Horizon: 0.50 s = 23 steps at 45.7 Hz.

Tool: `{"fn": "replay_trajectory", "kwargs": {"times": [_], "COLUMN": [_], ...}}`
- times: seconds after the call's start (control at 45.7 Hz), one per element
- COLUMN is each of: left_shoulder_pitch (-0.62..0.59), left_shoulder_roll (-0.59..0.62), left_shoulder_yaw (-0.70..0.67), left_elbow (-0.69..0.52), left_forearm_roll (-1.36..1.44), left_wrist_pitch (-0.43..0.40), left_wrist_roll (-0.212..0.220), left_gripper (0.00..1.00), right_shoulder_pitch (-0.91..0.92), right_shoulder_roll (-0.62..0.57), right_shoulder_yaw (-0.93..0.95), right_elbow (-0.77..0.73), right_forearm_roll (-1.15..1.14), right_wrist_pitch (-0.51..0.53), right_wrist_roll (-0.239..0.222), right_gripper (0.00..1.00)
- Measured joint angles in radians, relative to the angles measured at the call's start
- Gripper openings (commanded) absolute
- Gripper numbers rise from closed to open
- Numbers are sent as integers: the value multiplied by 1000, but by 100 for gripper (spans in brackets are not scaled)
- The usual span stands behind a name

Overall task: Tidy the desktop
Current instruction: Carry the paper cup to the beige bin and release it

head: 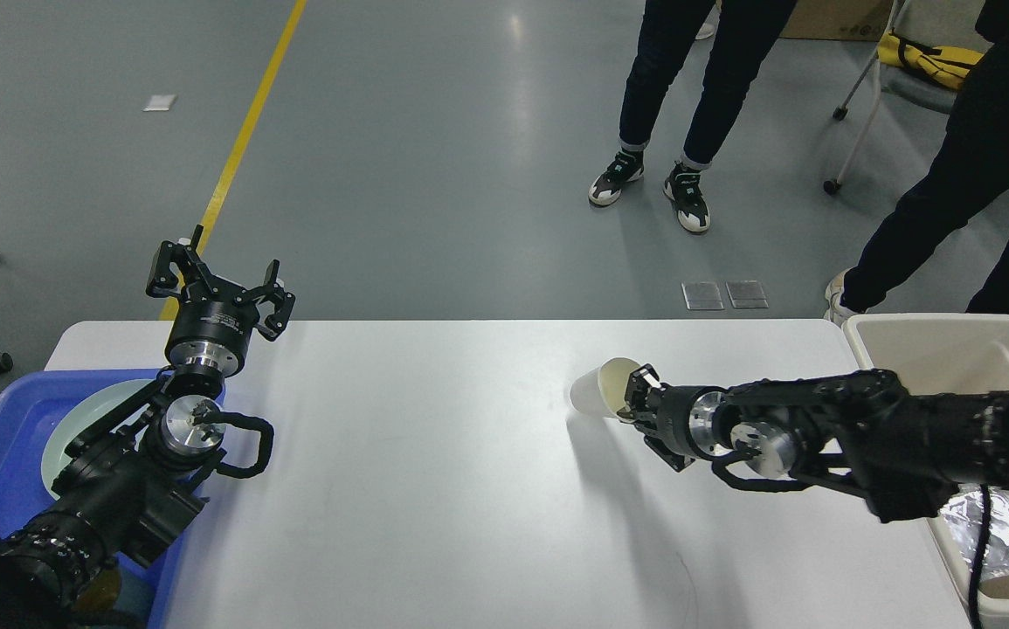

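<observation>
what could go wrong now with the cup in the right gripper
1. The right gripper pinches the paper cup only at its rim, tipped on its side, so it might slip out or crush on the way to the beige bin.
2. If the cup holds any liquid, which I cannot tell, it could spill onto the desktop.
3. People's feet are near the far edge; a dropped cup may roll there.

Tilted paper cup (596, 387) in R gripper (632, 394), above desktop (434, 472)
</observation>
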Motion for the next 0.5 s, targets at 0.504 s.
{"fn": "replay_trajectory", "kwargs": {"times": [0.504], "left_shoulder_pitch": [0], "left_shoulder_roll": [0], "left_shoulder_yaw": [0], "left_elbow": [0], "left_forearm_roll": [0], "left_wrist_pitch": [0], "left_wrist_roll": [0], "left_gripper": [98], "right_shoulder_pitch": [705], "right_shoulder_roll": [-377], "right_shoulder_yaw": [-645], "right_elbow": [553], "right_forearm_roll": [-652], "right_wrist_pitch": [241], "right_wrist_roll": [30], "right_gripper": [0]}}
